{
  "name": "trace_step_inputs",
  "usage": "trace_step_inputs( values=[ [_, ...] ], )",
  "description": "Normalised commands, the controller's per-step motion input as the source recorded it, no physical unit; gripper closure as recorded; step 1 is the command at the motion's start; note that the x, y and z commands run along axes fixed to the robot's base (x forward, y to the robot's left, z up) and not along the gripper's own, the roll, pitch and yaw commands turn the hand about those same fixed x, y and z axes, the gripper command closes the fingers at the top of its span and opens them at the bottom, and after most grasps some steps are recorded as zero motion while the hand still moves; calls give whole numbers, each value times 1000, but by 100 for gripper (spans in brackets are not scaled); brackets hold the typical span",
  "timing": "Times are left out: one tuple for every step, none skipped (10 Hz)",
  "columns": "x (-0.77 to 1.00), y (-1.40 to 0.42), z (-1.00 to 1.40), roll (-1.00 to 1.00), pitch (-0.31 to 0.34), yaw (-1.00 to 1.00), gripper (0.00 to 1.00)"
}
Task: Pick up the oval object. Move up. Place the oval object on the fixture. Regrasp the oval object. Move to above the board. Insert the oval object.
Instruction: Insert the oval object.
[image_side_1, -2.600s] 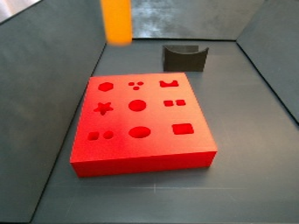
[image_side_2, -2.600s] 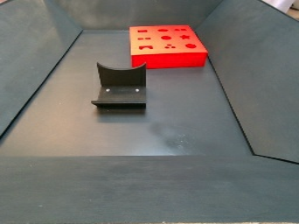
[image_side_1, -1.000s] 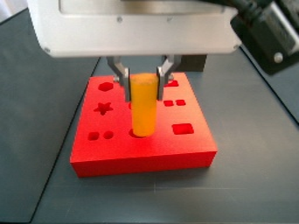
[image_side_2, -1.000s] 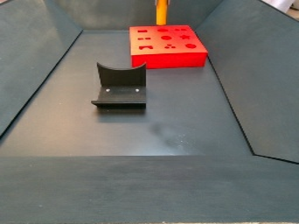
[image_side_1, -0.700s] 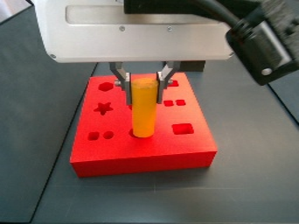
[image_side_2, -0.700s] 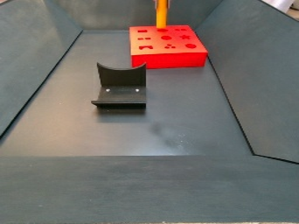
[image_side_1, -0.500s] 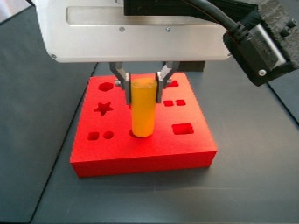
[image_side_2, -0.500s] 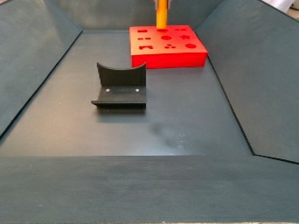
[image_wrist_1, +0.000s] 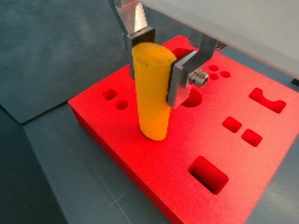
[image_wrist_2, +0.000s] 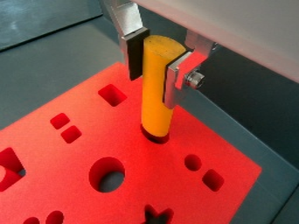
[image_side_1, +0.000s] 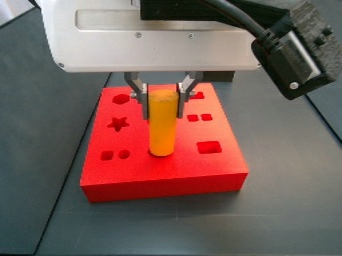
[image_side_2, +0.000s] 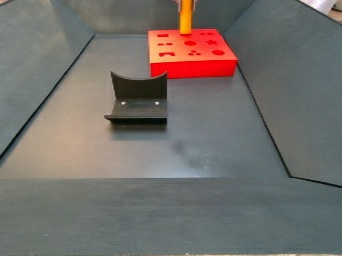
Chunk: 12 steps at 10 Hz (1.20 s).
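Insertion under way: gripper (image_wrist_1: 160, 54) clamped on the oval object (image_wrist_1: 152, 92), upright over the board (image_wrist_1: 140, 157), lower end apparently entering its recess. Fixture (image_side_2: 135, 98) stands bare. Seating and release look left.

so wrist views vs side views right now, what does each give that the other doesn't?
Wrist only: the fingers as silver plates with dark pads.
Side only: the fixture standing empty on the floor, apart from the board, plus the cabled wrist housing above the gripper.
Both: the gripper shut on the oval object, upright over the red board, its lower end at a recess.
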Motion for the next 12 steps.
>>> trace_step_inputs(
  values=[
    [0,0,-83,10,0,0,100],
    [0,0,-103,13,0,0,100],
    [0,0,-143,29,0,0,100],
    [0,0,-206,50,0,0,100],
    [0,0,-231,139,0,0,100],
    [0,6,-323,167,0,0,100],
    [-29,20,-494,151,-41,0,100],
    [-54,6,-637,127,-59,0,100],
    [-37,0,-986,110,-100,-103,100],
    [0,-109,-1000,31,-64,-274,100],
    [-20,-174,-1000,0,-51,-260,100],
    [-54,-123,-1000,-59,-70,-234,100]
  ],
)
